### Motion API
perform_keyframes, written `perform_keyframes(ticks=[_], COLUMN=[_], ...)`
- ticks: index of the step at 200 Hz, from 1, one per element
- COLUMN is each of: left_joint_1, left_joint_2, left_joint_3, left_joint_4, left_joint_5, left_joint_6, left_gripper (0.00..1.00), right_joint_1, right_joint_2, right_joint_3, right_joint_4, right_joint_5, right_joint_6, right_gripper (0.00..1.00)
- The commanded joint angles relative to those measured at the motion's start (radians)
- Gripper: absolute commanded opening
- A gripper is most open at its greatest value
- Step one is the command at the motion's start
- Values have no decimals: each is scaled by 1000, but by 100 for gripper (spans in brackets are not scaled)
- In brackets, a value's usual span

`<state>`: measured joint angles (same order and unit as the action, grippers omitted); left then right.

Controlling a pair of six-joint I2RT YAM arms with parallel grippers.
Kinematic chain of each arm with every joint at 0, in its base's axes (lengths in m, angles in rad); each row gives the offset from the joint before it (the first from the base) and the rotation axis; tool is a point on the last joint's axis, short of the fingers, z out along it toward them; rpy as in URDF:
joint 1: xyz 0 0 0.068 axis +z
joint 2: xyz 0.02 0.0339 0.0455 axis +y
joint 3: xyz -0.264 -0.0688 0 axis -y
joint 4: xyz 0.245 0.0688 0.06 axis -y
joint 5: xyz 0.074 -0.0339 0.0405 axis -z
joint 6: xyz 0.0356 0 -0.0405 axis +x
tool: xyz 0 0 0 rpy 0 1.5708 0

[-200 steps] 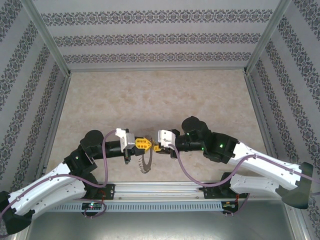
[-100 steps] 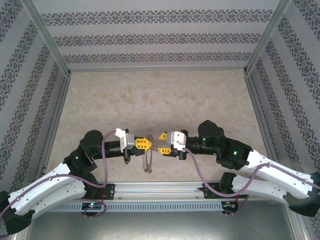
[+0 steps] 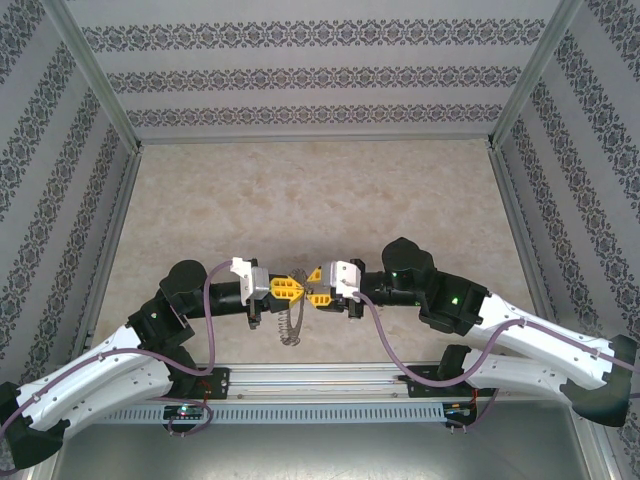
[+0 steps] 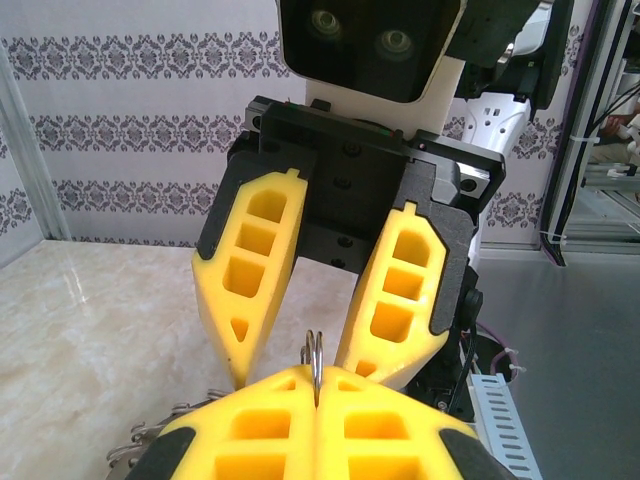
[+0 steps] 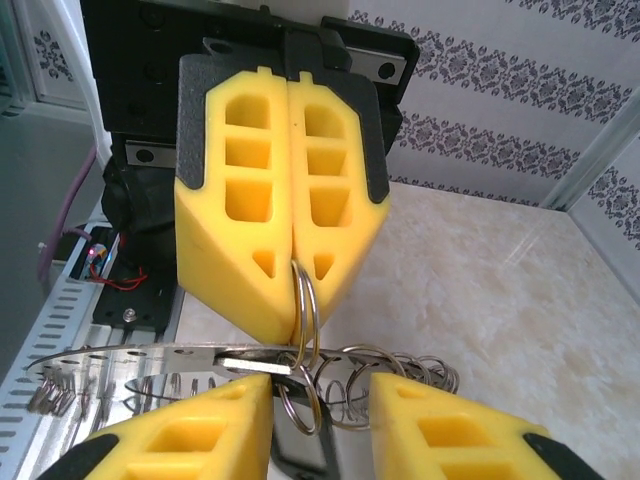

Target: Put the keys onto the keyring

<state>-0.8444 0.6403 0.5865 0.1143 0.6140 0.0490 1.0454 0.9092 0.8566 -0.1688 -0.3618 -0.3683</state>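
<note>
Threading step, apparently: left end effector (image 5: 292, 290) is clamping a wire loop (image 5: 306, 305) on the keyring (image 5: 130, 358); right end effector (image 4: 305, 362), half-open, is straddling it, needing fine alignment next.

Two pairs of fingers: left fingers (image 5: 235, 200), right fingers (image 4: 250, 260); one keyring (image 5: 130, 357); one table (image 3: 300, 190).

Keyring (image 5: 150, 357): flat grey metal, smooth, with a dull sheen. The wire loops (image 5: 400, 375) on its rim are thin bright metal, polished. Fingers (image 5: 330, 190) of the left gripper (image 5: 295, 290) and fingers (image 4: 250, 270) of the right gripper (image 4: 298, 372): yellow matt plastic with moulded pockets, backed by black matt plastic. Table (image 3: 300, 190): smooth, glossy, beige stone-look surface.
</note>
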Motion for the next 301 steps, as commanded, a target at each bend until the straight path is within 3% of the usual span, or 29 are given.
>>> perform_keyframes(ticks=[1, 169, 198, 236, 268, 287, 301], left_joint_1=[-2, -2, -2, -2, -2, -2, -2], left_joint_2=[-5, -4, -1, 1, 19, 49, 74], left_joint_3=[24, 30, 30, 37, 90, 151, 183], left_joint_4=[31, 12, 12, -9, -157, -295, -368], left_joint_5=[21, 21, 21, 21, -27, -83, -119], left_joint_6=[23, 28, 29, 40, 93, 142, 170], left_gripper=[0, 0, 0, 0, 0, 13, 15], right_joint_1=[10, -8, -10, -13, -13, -10, 0], right_joint_2=[-6, -25, -14, -1, 1, 26, 55], right_joint_3=[25, 18, 20, 30, 48, 83, 111], right_joint_4=[36, 62, 66, 54, 12, -53, -96], right_joint_5=[-31, -61, -72, -51, -5, 26, 50], right_joint_6=[14, 22, 25, 20, -4, -30, -52], right_gripper=[32, 26, 20, 3, 0, 0, 0])
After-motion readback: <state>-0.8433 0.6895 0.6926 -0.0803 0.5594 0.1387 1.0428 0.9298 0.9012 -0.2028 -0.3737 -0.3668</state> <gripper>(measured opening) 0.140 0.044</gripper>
